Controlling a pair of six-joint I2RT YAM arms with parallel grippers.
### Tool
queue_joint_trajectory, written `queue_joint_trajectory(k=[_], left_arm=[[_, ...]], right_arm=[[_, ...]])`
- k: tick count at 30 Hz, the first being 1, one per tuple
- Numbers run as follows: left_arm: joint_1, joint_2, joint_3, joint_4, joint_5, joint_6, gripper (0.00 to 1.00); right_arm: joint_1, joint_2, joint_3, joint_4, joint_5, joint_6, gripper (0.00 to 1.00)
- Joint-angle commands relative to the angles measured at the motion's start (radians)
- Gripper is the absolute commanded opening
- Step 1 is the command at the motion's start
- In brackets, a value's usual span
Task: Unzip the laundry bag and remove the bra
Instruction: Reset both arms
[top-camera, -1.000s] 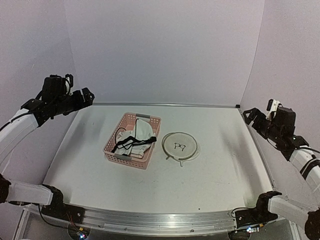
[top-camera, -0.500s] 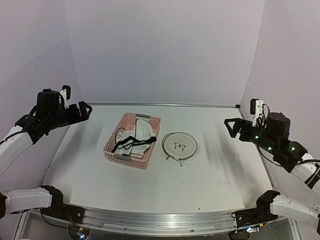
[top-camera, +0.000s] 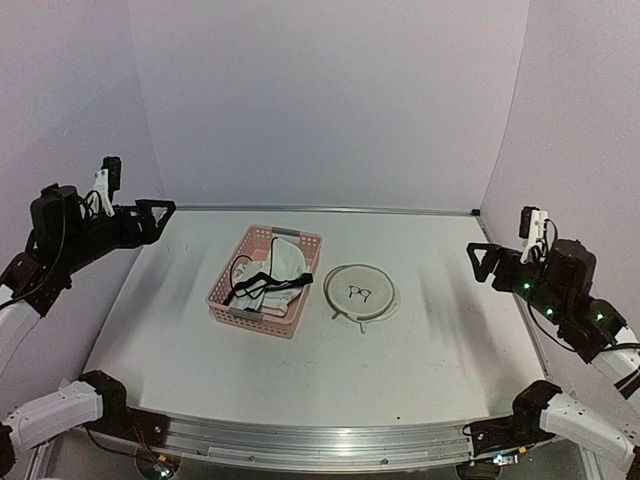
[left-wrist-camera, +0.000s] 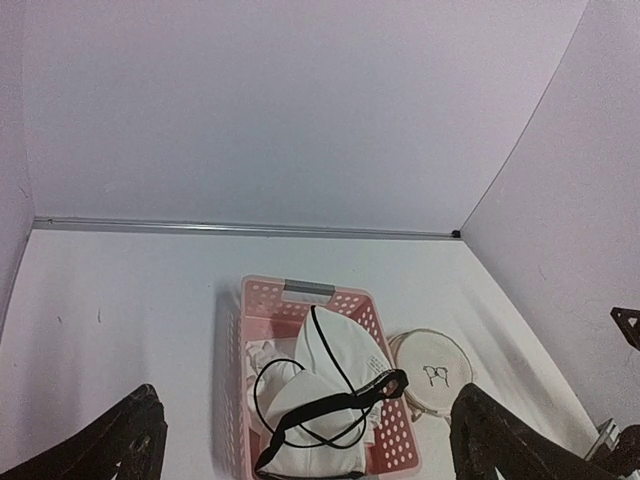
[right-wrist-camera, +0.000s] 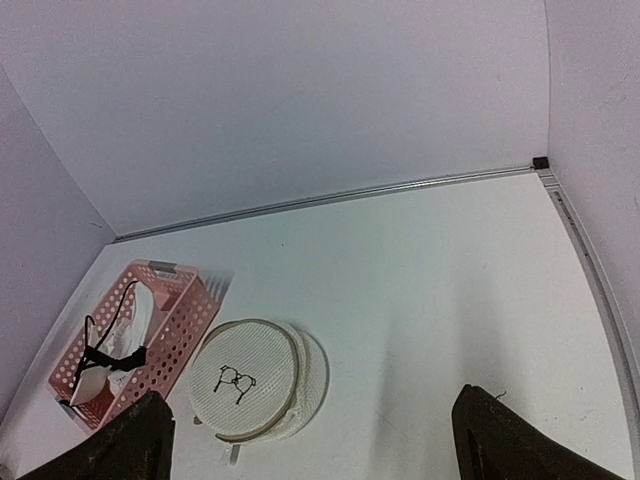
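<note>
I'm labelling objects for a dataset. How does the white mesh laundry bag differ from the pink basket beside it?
The laundry bag is round white mesh; the basket is rectangular pink slotted plastic. The laundry bag lies collapsed into a flat disc; the basket stands with upright walls. The basket holds the bra; the laundry bag looks empty. Both rest side by side on the table.

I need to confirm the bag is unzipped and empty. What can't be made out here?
- Laundry bag zipper: too small to see in every view.
- Bag's inside: hidden by its mesh face in all views.
- Basket floor: covered by the bra in all views.
</note>
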Motion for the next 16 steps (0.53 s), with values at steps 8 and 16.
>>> queue_joint_trajectory(k=[8, 16], left_arm=[[-0.002, -0.034, -0.047, 0.073, 0.02, 0.045, 1.0], [-0.002, -0.03, -0.049, 0.073, 0.014, 0.043, 0.99]], right_arm=[[0.004, -0.041, 0.015, -0.006, 0.056, -0.01, 0.98], [0.004, -0.028, 0.028, -0.004, 0.03, 0.005, 0.98]])
